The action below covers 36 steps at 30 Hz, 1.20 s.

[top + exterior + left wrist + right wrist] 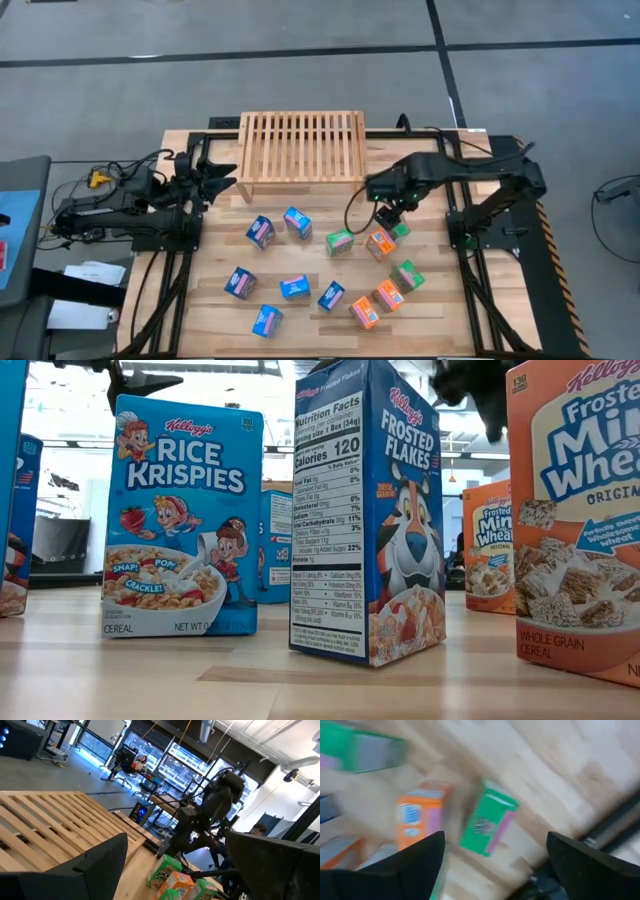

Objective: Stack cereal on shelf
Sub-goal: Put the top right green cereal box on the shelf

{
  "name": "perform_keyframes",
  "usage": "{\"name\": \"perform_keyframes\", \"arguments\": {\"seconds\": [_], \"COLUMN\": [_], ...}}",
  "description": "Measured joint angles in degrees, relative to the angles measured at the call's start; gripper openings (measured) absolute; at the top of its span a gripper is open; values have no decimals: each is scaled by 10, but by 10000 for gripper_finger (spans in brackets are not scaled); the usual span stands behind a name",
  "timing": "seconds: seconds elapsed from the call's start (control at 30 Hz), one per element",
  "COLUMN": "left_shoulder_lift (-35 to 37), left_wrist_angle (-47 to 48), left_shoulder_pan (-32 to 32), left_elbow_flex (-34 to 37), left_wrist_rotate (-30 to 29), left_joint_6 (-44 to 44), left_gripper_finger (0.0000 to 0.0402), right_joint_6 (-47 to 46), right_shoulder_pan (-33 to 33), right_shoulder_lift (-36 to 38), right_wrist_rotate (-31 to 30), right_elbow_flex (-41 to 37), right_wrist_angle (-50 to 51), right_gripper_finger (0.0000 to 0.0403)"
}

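The light-wood slatted shelf [302,145] stands on its side legs at the table's far middle, with nothing on its top. Several small cereal boxes stand scattered on the near half: blue ones [262,232] to the left, green [340,241] and orange [380,243] to the right. My right gripper [390,213] hangs open, pointing down, above a green box [487,825] and beside an orange one [417,815], touching neither. My left gripper [225,180] waits open by the shelf's left leg, aimed toward the table's right.
Black arm frames [170,235] flank the table left and right, with cables [100,180] off the left edge. Bare wood lies between the shelf and the boxes. In the low view, tall blue [185,520] and orange [575,520] boxes stand close to the near edge.
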State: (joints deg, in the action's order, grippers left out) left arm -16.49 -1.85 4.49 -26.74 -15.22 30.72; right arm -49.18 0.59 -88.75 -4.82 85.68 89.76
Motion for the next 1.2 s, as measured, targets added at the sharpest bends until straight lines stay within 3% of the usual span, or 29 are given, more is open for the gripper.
{"name": "perform_keyframes", "arguments": {"seconds": [0.13, 0.4, 0.57, 0.73, 0.97, 1.2], "left_shoulder_lift": [0, 0, 0, 0, 0, 0], "left_wrist_angle": [1, 8, 16, 16, 16, 28], "left_shoulder_pan": [0, 0, 0, 0, 0, 0], "left_elbow_flex": [0, 0, 0, 0, 0, 0], "left_wrist_rotate": [0, -5, -11, -11, -11, -10], "left_joint_6": [0, 1, 4, 18, 19, 19], "left_gripper_finger": [325, 325, 325, 325, 325, 325], "right_joint_6": [-44, -126, -116, -114, -124, -146], "right_shoulder_pan": [15, 30, 36, 36, 36, 37], "right_shoulder_lift": [4, 120, 96, 78, 78, 78], "right_wrist_rotate": [-8, -15, -32, -2, -26, -11], "right_elbow_flex": [-27, -130, -156, -182, -185, -231], "right_wrist_angle": [-33, -81, -79, -172, -169, -225], "right_gripper_finger": [375, 367, 366, 366, 366, 365]}}
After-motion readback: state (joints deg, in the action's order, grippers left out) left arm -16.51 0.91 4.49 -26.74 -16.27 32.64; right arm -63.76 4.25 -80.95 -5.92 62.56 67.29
